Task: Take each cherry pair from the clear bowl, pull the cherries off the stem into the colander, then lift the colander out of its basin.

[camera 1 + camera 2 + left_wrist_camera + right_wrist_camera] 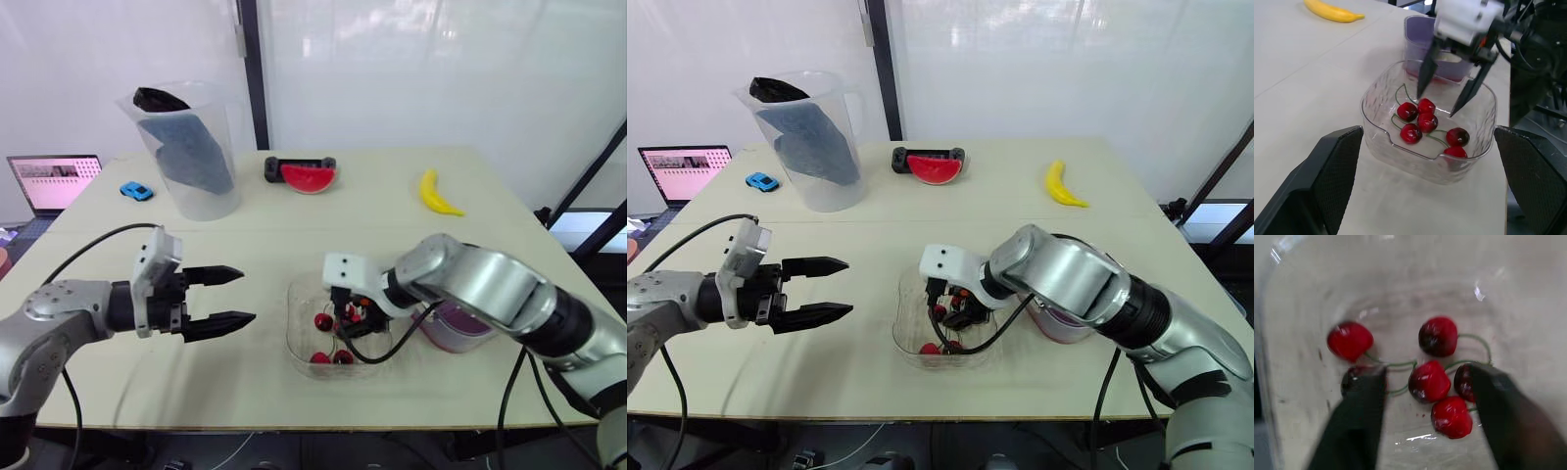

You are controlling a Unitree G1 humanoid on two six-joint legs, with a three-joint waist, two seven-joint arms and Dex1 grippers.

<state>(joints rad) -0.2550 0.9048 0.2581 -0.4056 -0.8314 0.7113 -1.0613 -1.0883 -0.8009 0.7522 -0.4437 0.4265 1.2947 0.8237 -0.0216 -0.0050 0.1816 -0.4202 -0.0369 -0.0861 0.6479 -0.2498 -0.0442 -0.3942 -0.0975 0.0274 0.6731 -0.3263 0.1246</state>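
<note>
left wrist view: a clear bowl [1400, 149] sits on the pale counter [1312, 73] with six red cherries [1418, 122] on green stems in its bottom.
cherries: four are bunched near the bowl's middle, and two lie a little apart from them, closer to one wall.
right tool [1436, 104]: reaches down into the bowl from above with its two black fingers spread wide, one on each side of the bunch; nothing is gripped between them.
left tool [245, 296]: held above the counter well to the bowl's left, fingers parted and pointing toward the bowl, empty.
purple basin [453, 331]: just beside the bowl on its right, partly behind the right arm.
colander [1448, 57]: purple, seated in the basin beside the bowl, mostly hidden by the right tool.
banana [438, 193]: beyond the bowl and to its right, well apart.
watermelon slice [309, 178]: straight beyond the bowl, well apart, against a black holder.
clear pitcher [191, 147]: beyond the bowl to its left, upright, with a dark cloth inside.
blue toy car [136, 191]: farther to the bowl's left than the pitcher.
</note>
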